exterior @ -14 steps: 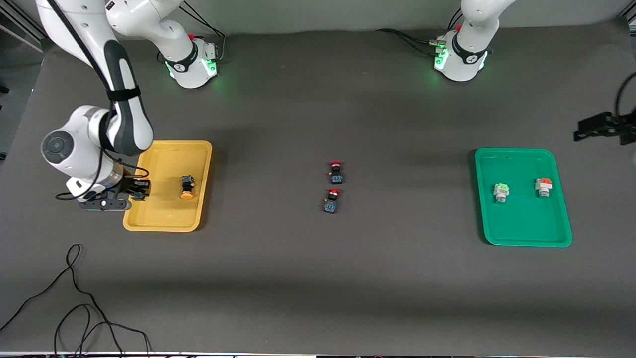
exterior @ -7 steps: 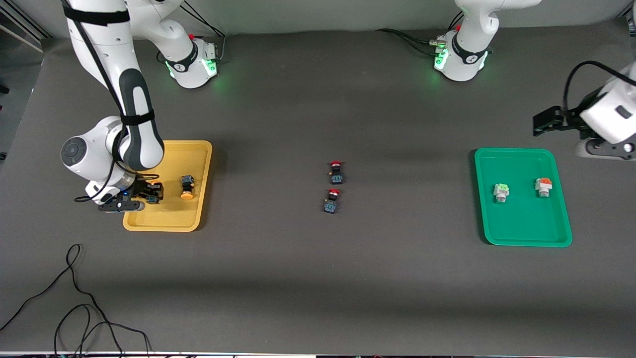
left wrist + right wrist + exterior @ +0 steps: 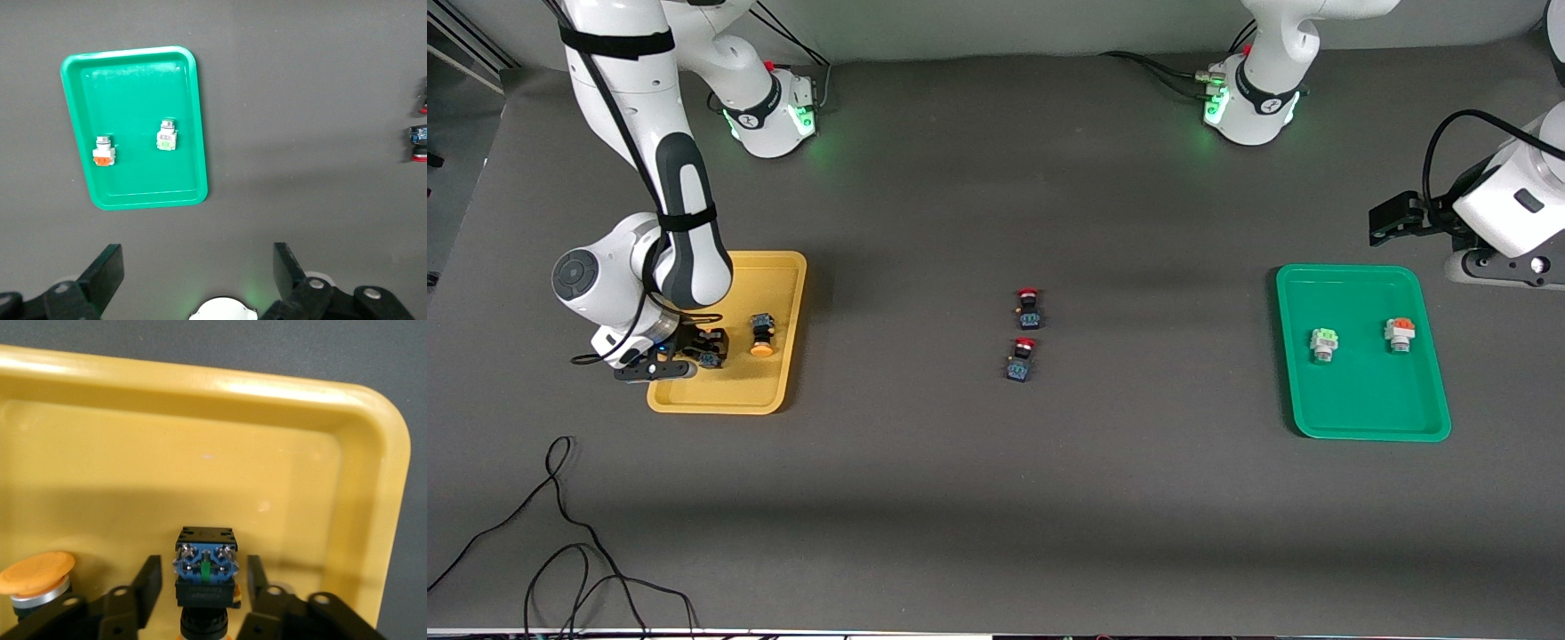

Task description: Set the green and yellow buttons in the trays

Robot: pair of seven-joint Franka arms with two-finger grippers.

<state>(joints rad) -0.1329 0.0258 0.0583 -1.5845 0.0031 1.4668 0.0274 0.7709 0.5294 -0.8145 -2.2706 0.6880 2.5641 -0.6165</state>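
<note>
Your front view can't show how the right gripper (image 3: 704, 354) stands, low in the yellow tray (image 3: 787, 267). The right wrist view does: jaws spread either side of a yellow button (image 3: 205, 568), a gap on both sides, not gripping, with the second yellow button (image 3: 762, 339) just beside it in the same tray. The left wrist view shows the left gripper (image 3: 197, 257) wide open and holding nothing, over bare table by the green tray (image 3: 147, 200), where the green button (image 3: 167, 135) lies beside an orange-capped button (image 3: 102, 152).

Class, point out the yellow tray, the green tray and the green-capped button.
yellow tray (image 3: 769, 402), front view, its rim nearest the camera.
green tray (image 3: 1360, 400), front view, bare floor.
green-capped button (image 3: 1324, 339), front view, its pale green cap.
</note>
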